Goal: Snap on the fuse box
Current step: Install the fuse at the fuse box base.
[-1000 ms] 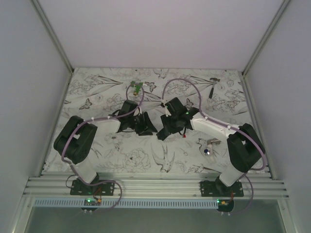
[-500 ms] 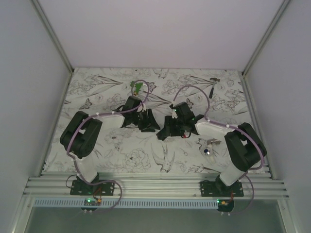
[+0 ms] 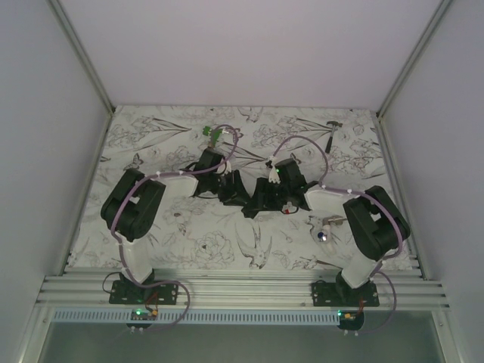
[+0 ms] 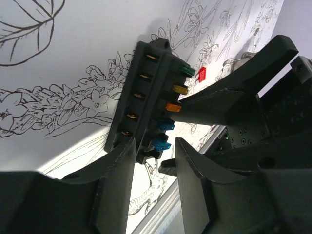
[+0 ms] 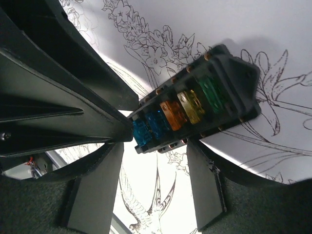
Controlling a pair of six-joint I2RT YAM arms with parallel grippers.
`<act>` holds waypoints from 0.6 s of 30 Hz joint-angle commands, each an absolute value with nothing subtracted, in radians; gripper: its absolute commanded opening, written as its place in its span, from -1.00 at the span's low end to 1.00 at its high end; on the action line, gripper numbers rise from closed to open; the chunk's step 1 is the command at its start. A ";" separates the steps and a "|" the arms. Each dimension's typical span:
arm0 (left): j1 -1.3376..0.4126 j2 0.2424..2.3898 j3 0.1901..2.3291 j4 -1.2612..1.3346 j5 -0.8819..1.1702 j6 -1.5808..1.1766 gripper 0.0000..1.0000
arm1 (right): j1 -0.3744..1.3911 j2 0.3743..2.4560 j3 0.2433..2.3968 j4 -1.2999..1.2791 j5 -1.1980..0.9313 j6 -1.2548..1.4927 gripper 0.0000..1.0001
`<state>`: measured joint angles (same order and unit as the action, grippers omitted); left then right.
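The fuse box [image 4: 146, 92] is a black block lying on the patterned table, with a row of green, yellow, orange and blue fuses along its top. It also shows in the right wrist view [image 5: 200, 109]. In the top view the two grippers hide it. My left gripper [image 4: 153, 146] is open and straddles the box's near end, with one finger against its side. My right gripper [image 5: 156, 146] is open, with the box's blue-fuse end at its fingertips. The two grippers meet at the table's middle, left [image 3: 236, 193] and right [image 3: 261, 200].
A small red piece [image 3: 288, 210] lies just right of the grippers and shows in the left wrist view [image 4: 201, 73]. A white-silver thing with a blue dot [image 3: 324, 229] lies near the right arm. A green part [image 3: 213, 134] and a small hammer [image 3: 331, 130] lie at the back.
Both grippers have moved toward each other, the left one rightward and the right one leftward, and now meet over the table's middle.
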<state>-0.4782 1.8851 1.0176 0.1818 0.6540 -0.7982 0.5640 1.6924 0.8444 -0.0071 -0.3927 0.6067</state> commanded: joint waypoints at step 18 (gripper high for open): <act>-0.495 1.812 0.933 0.180 0.673 -0.833 -0.21 | 0.481 1.689 0.790 0.166 -0.552 0.613 0.12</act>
<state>-0.4854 1.8183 0.9211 0.2008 0.6353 -0.8371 0.4889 1.7096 0.8040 0.0780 -0.5304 0.5755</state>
